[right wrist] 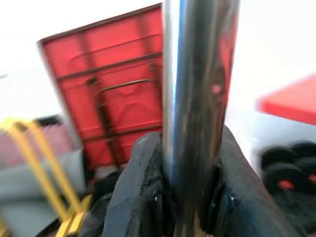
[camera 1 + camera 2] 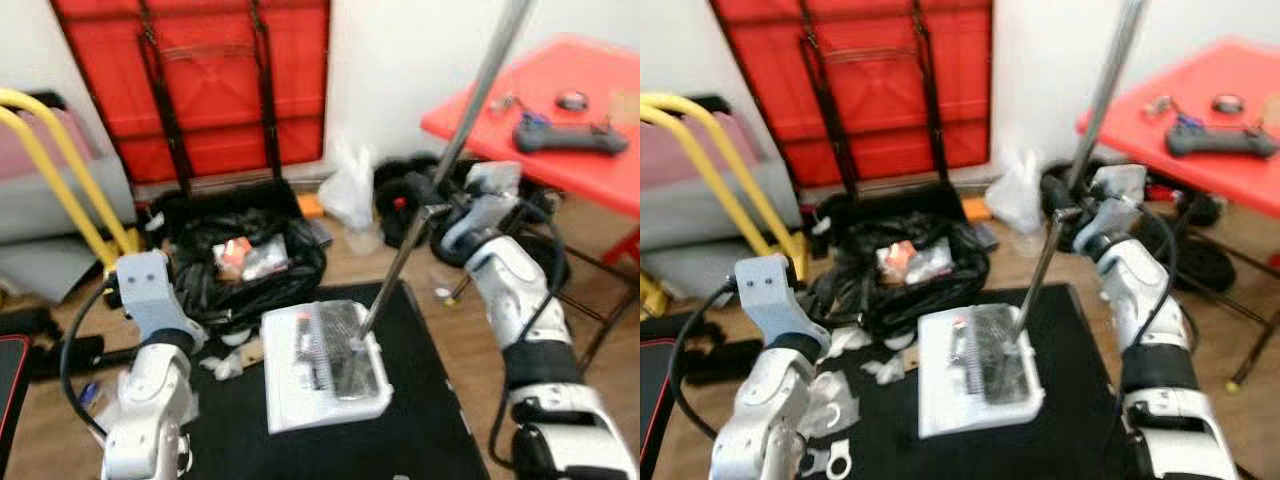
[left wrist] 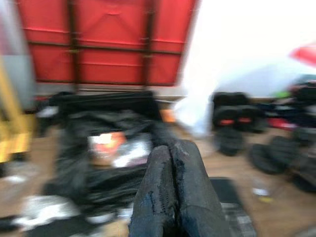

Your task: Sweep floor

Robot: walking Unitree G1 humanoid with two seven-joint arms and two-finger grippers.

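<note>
Gripping one long shiny metal pole (image 1: 197,98), the right gripper (image 1: 190,197) has both black fingers (image 1: 136,197) clamped around it, about midway up its length. That pole slants down to one white flat sweeper head (image 2: 325,365) with a dark bristle strip, resting on a black floor mat (image 2: 420,420). The left gripper (image 3: 173,192) hangs free over the mat's left side, its two fingers pressed together on nothing. Just beyond the sweeper lies one open black bag (image 2: 240,255) holding orange and white packets, with crumpled white scraps (image 2: 885,368) beside it. Behind stand one folded red table (image 2: 200,80) against the wall, one white plastic bag (image 2: 350,190), and one upright red table (image 2: 560,110) carrying a black controller (image 2: 565,138).
</note>
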